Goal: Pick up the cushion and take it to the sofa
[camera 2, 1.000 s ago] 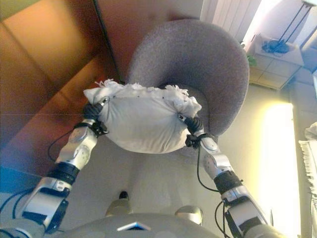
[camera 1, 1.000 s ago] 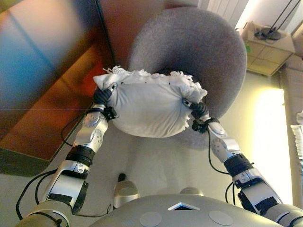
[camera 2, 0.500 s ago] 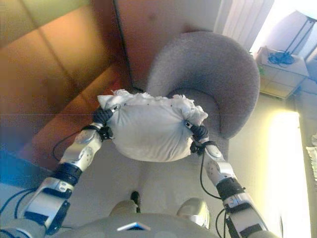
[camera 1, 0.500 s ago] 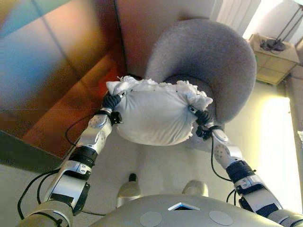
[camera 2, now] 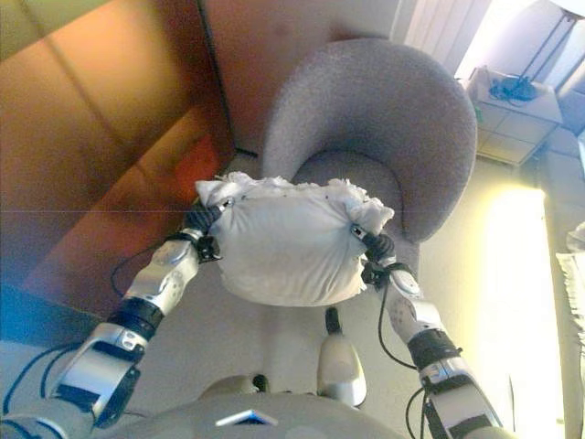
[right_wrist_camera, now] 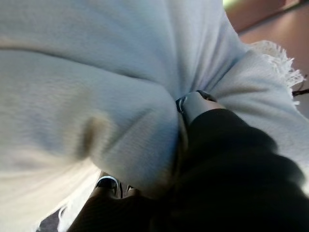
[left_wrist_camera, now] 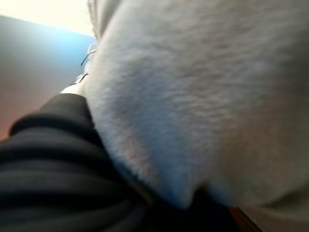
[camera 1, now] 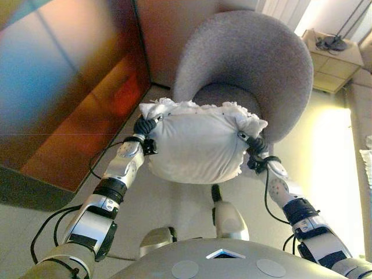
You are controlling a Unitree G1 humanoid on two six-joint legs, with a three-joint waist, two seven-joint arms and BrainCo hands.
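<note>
A white cushion point(camera 1: 196, 145) with a fringed top edge hangs in the air between my two hands. My left hand point(camera 1: 145, 127) is curled into its left corner and my right hand point(camera 1: 254, 145) into its right corner, where the cloth puckers around a fingertip point(right_wrist_camera: 193, 104). In the left wrist view the cushion point(left_wrist_camera: 203, 96) fills most of the picture and hides the fingertips. A round grey armchair-style sofa point(camera 1: 250, 52) stands just beyond the cushion, its seat point(camera 1: 224, 96) showing above the cushion's top edge.
A brown wooden panel wall point(camera 1: 70, 87) runs along the left, close to the sofa. A light side table point(camera 1: 331, 64) with cables on it stands at the back right. A white fringed cloth point(camera 1: 367, 165) shows at the right edge. Pale floor point(camera 1: 174, 203) lies below the cushion.
The whole view has shifted as I move. The sofa's seat now shows above the cushion. Both hands keep the same hold on the cushion.
</note>
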